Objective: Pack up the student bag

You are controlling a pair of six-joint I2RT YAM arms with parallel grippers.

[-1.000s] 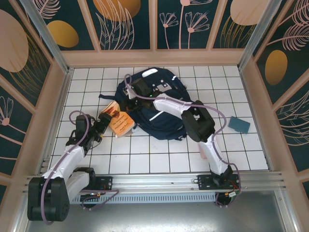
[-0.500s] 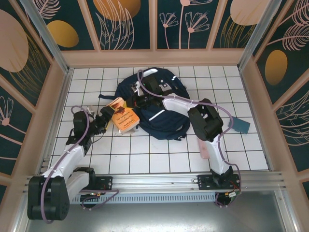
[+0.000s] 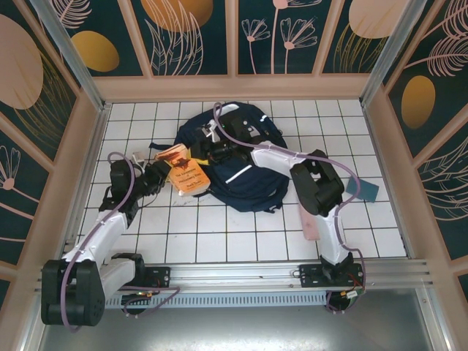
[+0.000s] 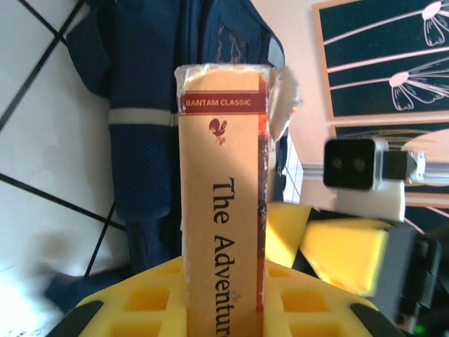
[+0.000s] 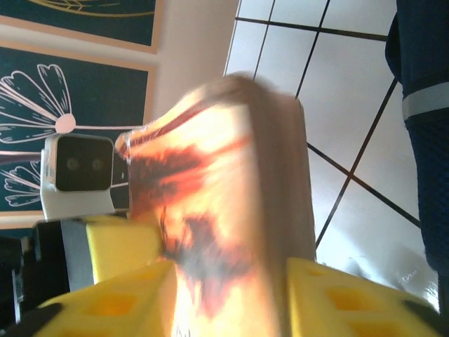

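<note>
White-tiled table (image 3: 219, 234): student bag (image 3: 252, 186) lies just right of left tool (image 3: 165, 174), which is clenched on paperback (image 3: 187, 177); right tool (image 3: 199, 153) straddles it, grip unclear.

The spine of the paperback (image 4: 221, 210) reads "BANTAM CLASSIC" on a red band, then "The Adventur", cut off below

Paperback (image 4: 221, 210) upright, spine to my lens: "BANTAM CLASSIC", red rooster, "The Adventur…". My end effector (image 4: 223, 295) clamps it between yellow fingers (image 4: 151, 298). Navy backpack (image 4: 140, 168) with pale stripe lies behind, on the white-tiled desk (image 4: 49, 140). Right end effector (image 4: 309, 242) sits just right of the book, its camera (image 4: 354, 165) facing me.
</note>
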